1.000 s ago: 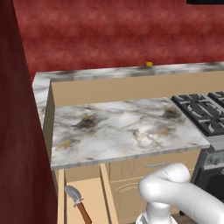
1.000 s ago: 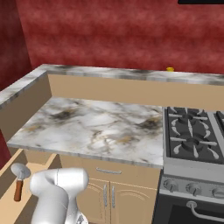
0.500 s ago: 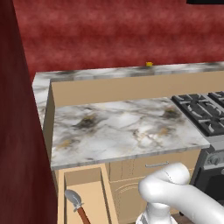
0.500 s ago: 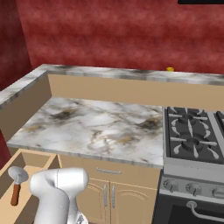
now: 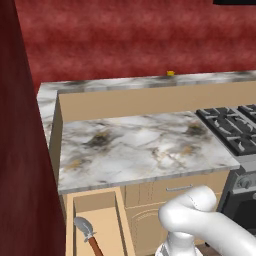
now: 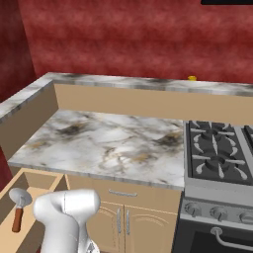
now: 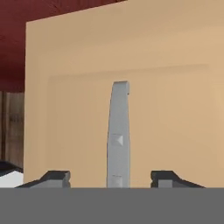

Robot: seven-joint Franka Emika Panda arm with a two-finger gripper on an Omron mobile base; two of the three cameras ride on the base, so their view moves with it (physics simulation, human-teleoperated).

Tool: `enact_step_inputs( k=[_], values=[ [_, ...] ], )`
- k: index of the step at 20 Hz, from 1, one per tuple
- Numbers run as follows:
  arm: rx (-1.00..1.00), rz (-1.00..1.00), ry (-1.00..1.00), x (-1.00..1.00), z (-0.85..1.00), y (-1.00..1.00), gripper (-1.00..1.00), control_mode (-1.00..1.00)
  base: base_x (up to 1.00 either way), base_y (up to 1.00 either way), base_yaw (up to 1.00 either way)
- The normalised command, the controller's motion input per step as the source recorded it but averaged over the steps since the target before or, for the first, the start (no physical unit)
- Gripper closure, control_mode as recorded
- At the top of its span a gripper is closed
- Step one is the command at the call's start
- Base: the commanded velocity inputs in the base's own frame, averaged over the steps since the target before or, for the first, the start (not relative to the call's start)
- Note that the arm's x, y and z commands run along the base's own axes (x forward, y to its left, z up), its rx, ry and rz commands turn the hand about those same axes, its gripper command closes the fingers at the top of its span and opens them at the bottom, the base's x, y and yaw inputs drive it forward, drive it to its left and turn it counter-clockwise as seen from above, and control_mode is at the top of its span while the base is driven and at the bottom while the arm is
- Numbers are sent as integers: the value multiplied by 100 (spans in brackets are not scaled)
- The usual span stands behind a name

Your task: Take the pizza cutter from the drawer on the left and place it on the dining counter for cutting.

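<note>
The drawer (image 5: 95, 220) is standing open with the pizza cutter (image 5: 88, 235) lying inside; the end effector (image 7: 111, 179) is gaping (empty) astride its silver handle (image 7: 118, 135).

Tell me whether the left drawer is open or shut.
Open. The drawer sticks out from under the worktop, and the pizza cutter lies exposed inside.

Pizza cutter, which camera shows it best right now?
Right base view: the pizza cutter lies whole in the open drawer, blade and handle both visible. Left base view cuts its handle at the bottom edge. Hand view faces the drawer front's handle.
</note>
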Motion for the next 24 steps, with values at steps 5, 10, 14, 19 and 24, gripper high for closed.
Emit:
enact_step_inputs(
  k=[5, 10, 14, 19, 24],
  values=[
    [0, -2, -16, -86, 34, 2, -100, -100, 0, 0, 0],
    [5, -5, -20, -38, 71, 0, -100, -100, 0, 0, 0],
    [14, -9, -16, -3, 99, 0, -100, -100, 0, 0, 0],
    [17, -10, -6, 6, 100, 0, -100, -100, 0, 0, 0],
    [17, -10, -2, 34, 100, 0, -100, -100, 0, 0, 0]
  ],
)
